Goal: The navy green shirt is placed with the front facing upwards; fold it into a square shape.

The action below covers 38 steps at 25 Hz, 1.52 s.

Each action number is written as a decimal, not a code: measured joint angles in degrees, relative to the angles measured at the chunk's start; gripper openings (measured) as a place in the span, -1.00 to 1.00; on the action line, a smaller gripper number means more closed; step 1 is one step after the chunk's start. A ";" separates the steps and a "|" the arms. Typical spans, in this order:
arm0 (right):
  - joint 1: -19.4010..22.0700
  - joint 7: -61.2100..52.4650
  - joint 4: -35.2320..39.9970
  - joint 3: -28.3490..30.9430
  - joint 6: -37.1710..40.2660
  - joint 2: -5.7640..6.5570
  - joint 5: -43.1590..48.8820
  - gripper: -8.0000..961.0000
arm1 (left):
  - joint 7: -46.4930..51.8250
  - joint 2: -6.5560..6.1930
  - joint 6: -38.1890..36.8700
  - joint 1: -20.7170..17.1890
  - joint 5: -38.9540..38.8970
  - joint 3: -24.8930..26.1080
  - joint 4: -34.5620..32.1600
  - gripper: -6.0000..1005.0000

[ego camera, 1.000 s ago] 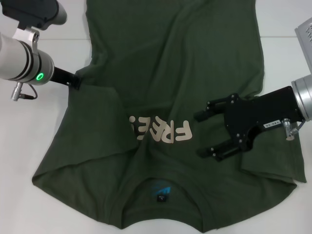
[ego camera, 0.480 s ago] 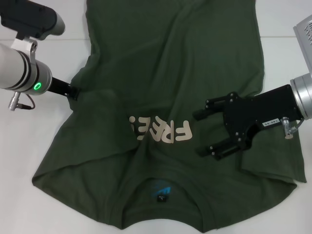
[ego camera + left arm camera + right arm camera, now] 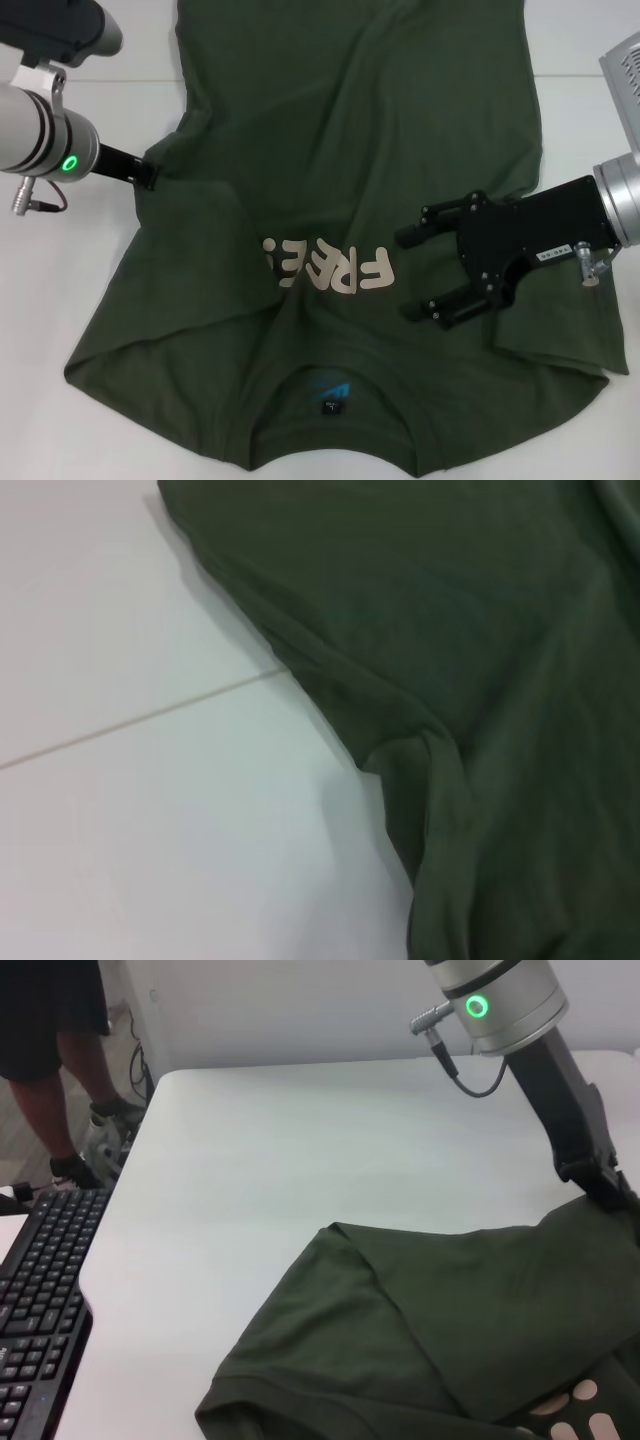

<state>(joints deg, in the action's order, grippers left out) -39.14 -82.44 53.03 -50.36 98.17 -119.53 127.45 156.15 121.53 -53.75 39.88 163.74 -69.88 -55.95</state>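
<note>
So, quick notes for you, operator:

Shirt: the navy green shirt (image 3: pixel 350 200) lies spread flat on the white table (image 3: pixel 60 290), front up, collar at the near edge, hem at the far end. The cream "FREE!" lettering (image 3: pixel 328 270) reads upside down from your head view; the blue-black neck label (image 3: pixel 330 393) sits near the collar.

Left sleeve: folded inward over the body, and the cloth puckers in a ridge at the left armpit.

Left gripper: your left gripper (image 3: pixel 148 175) sits at the shirt's left edge, right at the armpit, its tip meeting the fabric. It is pinching cloth. The right wrist view shows that arm (image 3: pixel 560 1100) coming down to the shirt edge.

Right gripper: your right gripper (image 3: pixel 420 272) is over the right chest, just right of the lettering, fingers spread wide, holding nothing.

Off table: a keyboard (image 3: pixel 35 1300) lies beyond the near edge, and a person's legs (image 3: pixel 60 1060) stand behind it.
</note>
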 joint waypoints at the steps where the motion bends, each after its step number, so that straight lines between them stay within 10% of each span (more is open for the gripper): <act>1: -0.02 0.00 -0.04 0.00 0.00 0.00 0.00 0.82 | 0.00 -0.05 -0.02 0.00 0.00 0.08 -0.06 -0.90; 23: -0.04 0.00 -0.04 -0.10 -0.09 0.00 0.00 0.80 | 0.52 1.23 -0.39 -2.20 0.00 1.51 -3.21 -0.73; 38: 0.79 -0.39 0.17 1.93 -0.70 0.07 -0.02 0.79 | -3.64 2.59 -0.07 -8.61 -5.50 2.17 -13.41 0.37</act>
<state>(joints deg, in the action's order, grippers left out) -38.35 -82.83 53.20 -48.43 97.47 -119.46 127.43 152.51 124.12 -53.82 31.27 158.24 -67.72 -69.35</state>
